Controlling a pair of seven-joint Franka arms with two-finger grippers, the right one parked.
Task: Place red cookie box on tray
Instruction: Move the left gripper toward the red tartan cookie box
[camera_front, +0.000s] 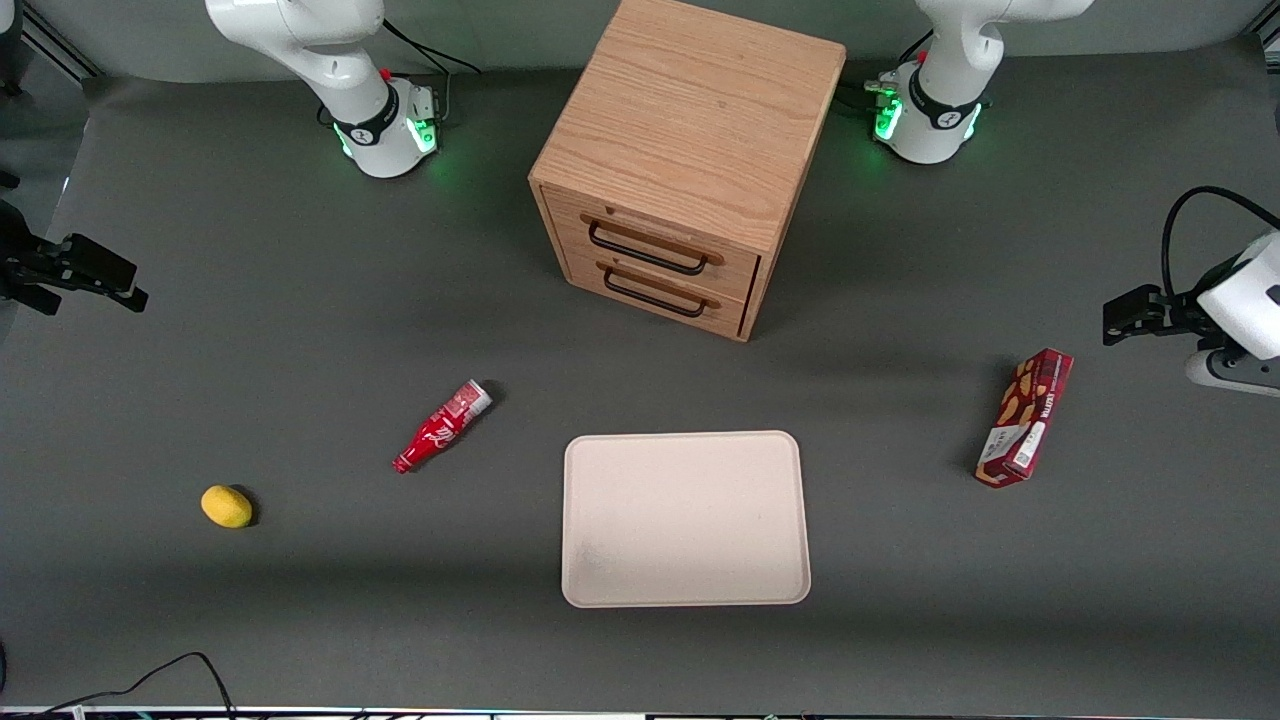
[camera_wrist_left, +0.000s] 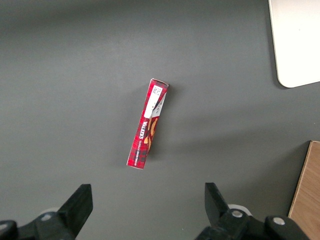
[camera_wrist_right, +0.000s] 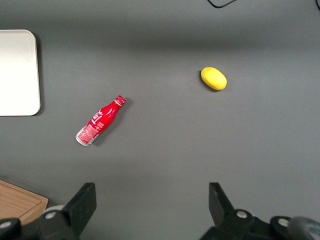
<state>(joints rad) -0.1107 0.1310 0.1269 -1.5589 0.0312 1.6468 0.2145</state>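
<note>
The red cookie box (camera_front: 1025, 417) (camera_wrist_left: 148, 123) lies flat on the dark table toward the working arm's end, well apart from the tray. The cream-beige tray (camera_front: 685, 518) (camera_wrist_left: 297, 45) sits near the middle of the table, closer to the front camera than the cabinet, with nothing on it. My gripper (camera_front: 1120, 318) (camera_wrist_left: 147, 205) hangs above the table a little farther from the front camera than the box. It is open and holds nothing. The box's near end shows just ahead of the fingertips.
A wooden two-drawer cabinet (camera_front: 690, 160) (camera_wrist_left: 306, 195) stands at the back middle. A red soda bottle (camera_front: 440, 427) (camera_wrist_right: 100, 121) and a yellow lemon (camera_front: 227, 506) (camera_wrist_right: 213, 78) lie toward the parked arm's end.
</note>
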